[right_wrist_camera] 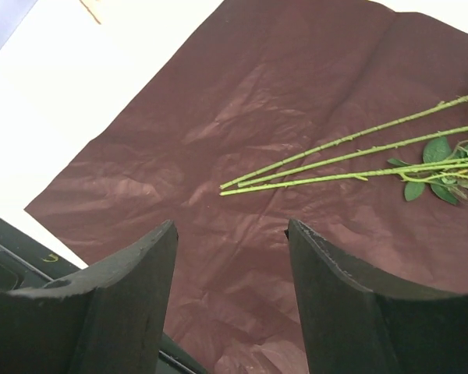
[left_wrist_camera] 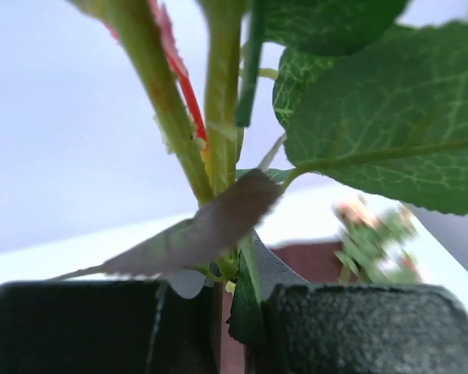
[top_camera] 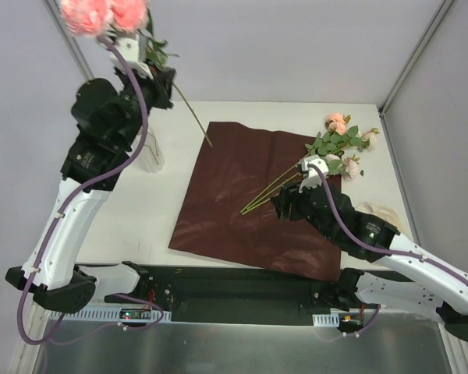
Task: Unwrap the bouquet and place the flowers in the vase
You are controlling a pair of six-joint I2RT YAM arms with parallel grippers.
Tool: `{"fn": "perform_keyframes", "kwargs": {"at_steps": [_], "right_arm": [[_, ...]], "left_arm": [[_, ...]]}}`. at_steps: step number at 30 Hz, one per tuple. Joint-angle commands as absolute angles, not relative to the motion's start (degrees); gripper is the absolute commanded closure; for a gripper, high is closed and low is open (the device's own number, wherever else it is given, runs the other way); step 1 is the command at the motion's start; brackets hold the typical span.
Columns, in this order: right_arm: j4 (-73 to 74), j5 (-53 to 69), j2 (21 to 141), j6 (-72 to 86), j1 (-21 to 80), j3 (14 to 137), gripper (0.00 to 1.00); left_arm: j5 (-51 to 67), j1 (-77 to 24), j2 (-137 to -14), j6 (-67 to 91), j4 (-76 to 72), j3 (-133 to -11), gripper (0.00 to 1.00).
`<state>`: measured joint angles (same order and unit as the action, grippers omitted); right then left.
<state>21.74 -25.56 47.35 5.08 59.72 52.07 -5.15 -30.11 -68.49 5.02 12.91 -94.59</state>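
Observation:
The bouquet is undone: its dark red paper (top_camera: 242, 202) (right_wrist_camera: 218, 101) lies flat on the table. My left gripper (top_camera: 148, 54) (left_wrist_camera: 238, 312) is raised high at the back left, shut on the stems and leaves of pink flowers (top_camera: 101, 14) (left_wrist_camera: 210, 117); a long stem (top_camera: 193, 118) hangs down to the right. The clear vase (top_camera: 153, 153) stands below, partly hidden by the left arm. Other flowers (top_camera: 339, 148) lie on the paper's right side, their stems (right_wrist_camera: 335, 156) pointing left. My right gripper (top_camera: 285, 204) (right_wrist_camera: 230, 241) hovers open just short of the stem ends.
A cream ribbon (top_camera: 378, 214) lies on the table behind the right arm. The black front rail (top_camera: 242, 284) runs along the near edge. Grey walls close in the back and the sides.

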Motion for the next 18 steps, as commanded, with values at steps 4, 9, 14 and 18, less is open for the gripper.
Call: {"fn": "perform_keyframes", "kwargs": {"at_steps": [4,9,14,18], "right_arm": [[26.45,-30.23,45.00,7.73,59.77,53.26,0.39],[27.42,-31.20,44.21,8.53,59.77,52.91,0.39],[28.12,-31.90,44.21,8.70,59.85,53.35,0.39],[28.21,-32.17,44.73,8.61,59.85,53.52,0.39]], "left_arm": [[-19.95,-19.43,-75.75,-6.77,11.34,-112.91,1.00],[-21.10,-13.11,-80.23,-7.47,11.42,-119.08,1.00],[-18.72,-8.79,-81.47,-4.83,11.69,-119.62,1.00],[-18.81,-8.00,-81.04,-4.92,11.69,-117.95,1.00]]}}
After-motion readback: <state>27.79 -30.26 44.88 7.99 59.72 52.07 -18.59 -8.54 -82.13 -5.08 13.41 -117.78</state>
